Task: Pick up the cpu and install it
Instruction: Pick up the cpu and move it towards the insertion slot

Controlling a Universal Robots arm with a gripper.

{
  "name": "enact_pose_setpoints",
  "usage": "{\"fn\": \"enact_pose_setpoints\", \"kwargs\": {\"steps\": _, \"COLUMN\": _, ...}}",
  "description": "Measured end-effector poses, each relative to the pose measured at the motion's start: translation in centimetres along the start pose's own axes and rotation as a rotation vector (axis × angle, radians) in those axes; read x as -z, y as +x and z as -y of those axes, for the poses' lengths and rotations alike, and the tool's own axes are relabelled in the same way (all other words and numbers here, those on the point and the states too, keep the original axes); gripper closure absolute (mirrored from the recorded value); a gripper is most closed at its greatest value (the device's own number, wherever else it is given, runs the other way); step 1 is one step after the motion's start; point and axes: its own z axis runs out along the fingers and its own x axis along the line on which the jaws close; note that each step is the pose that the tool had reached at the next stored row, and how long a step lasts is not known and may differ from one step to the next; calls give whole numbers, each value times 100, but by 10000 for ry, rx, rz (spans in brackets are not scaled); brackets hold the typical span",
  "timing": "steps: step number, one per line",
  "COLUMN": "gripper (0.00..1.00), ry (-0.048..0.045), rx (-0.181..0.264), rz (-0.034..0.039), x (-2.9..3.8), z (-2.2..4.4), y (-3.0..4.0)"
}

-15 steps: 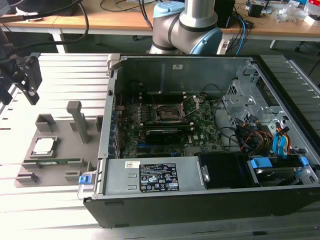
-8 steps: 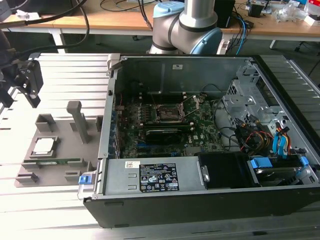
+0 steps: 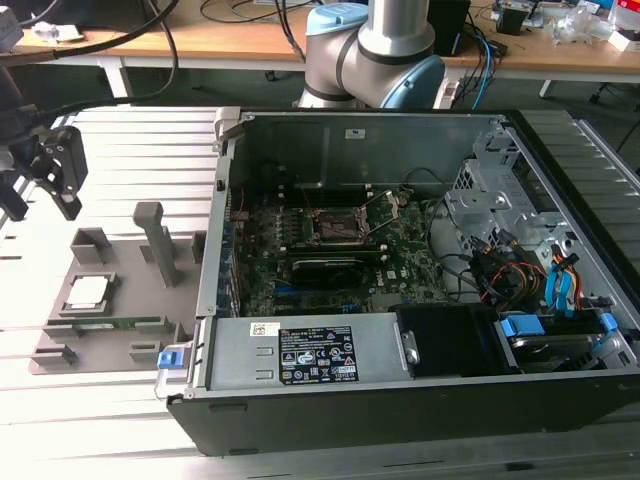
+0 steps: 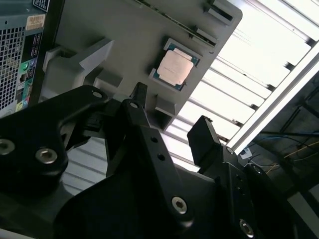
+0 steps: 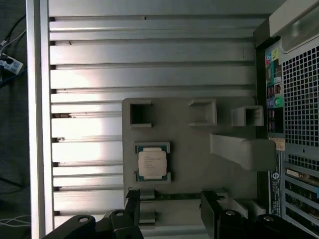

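The cpu (image 3: 88, 292), a small flat square chip with a silvery top, lies in a corner-framed pocket on the grey fixture plate (image 3: 130, 335) to the exterior view's left of the computer case. It appears in both wrist views, cpu (image 4: 174, 67) and cpu (image 5: 152, 164). My gripper (image 3: 40, 190) hangs in the air above and to the left of the fixture, apart from the chip. Its two black fingers stand open with nothing between them, gripper (image 4: 169, 107) and gripper (image 5: 171, 199). The motherboard socket (image 3: 335, 228) sits inside the case with its metal frame raised.
The open computer case (image 3: 400, 300) lies on the ribbed metal table (image 3: 100, 420), with cables and drive bays at its right. Grey posts and blocks (image 3: 152, 240) rise from the fixture plate. The arm's base (image 3: 375, 50) stands behind the case.
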Motion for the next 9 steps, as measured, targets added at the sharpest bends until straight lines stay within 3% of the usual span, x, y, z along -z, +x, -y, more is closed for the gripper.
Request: {"fn": "enact_pose_setpoints", "kwargs": {"steps": 9, "gripper": 40, "ry": 0, "rx": 18, "rz": 0, "x": -138, "z": 7, "y": 3}}
